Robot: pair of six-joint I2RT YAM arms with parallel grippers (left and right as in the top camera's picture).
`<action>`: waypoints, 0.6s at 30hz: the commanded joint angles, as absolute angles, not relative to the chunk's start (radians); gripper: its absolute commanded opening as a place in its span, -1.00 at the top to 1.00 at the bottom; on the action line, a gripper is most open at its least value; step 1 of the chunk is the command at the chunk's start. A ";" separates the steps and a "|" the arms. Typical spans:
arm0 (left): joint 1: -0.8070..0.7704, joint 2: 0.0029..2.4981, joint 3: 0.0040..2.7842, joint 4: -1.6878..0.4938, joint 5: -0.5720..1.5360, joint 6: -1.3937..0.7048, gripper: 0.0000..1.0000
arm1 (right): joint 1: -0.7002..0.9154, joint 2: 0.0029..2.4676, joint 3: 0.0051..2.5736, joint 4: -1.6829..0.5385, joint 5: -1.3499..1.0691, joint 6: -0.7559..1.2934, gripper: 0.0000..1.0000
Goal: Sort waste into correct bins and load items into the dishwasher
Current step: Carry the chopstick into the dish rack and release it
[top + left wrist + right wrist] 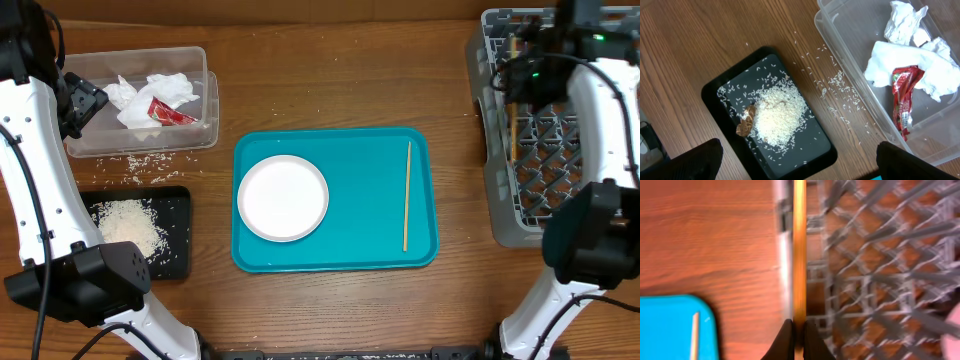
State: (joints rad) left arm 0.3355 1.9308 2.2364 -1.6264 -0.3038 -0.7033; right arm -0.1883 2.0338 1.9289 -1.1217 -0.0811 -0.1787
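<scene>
One chopstick (799, 255), blurred, sat pinched in the right gripper (795, 337) over the rim of the grey rack (875, 280); the left gripper (800, 167), mostly cropped, gaped wide, empty.

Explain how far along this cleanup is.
Done: tissue and red wrapper in the clear tub; rice and brown scrap in the black tray. In hand: right gripper holds one chopstick at the rack. Remaining: stray grains; plate and second chopstick on the teal tray.
</scene>
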 commanded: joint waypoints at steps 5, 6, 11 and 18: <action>0.339 1.926 2.246 -1.624 -0.321 -0.695 -1.00 | -0.226 2.017 1.944 -1.079 -0.207 -0.403 0.92; 0.339 1.926 2.246 -1.624 -0.321 -0.695 -1.00 | -0.226 2.019 1.943 -1.078 -0.208 -0.422 0.92; 0.339 1.926 2.246 -1.624 -0.321 -0.695 -1.00 | -0.226 2.046 1.943 -1.071 -0.207 -0.434 0.74; 0.339 1.926 2.246 -1.624 -0.321 -0.695 -1.00 | -0.226 2.065 1.943 -1.076 -0.178 -0.361 0.39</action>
State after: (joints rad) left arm 0.3355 1.9308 2.2364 -1.6264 -0.3038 -0.7033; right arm -0.2276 2.0453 1.9289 -1.0729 -0.1799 -0.3798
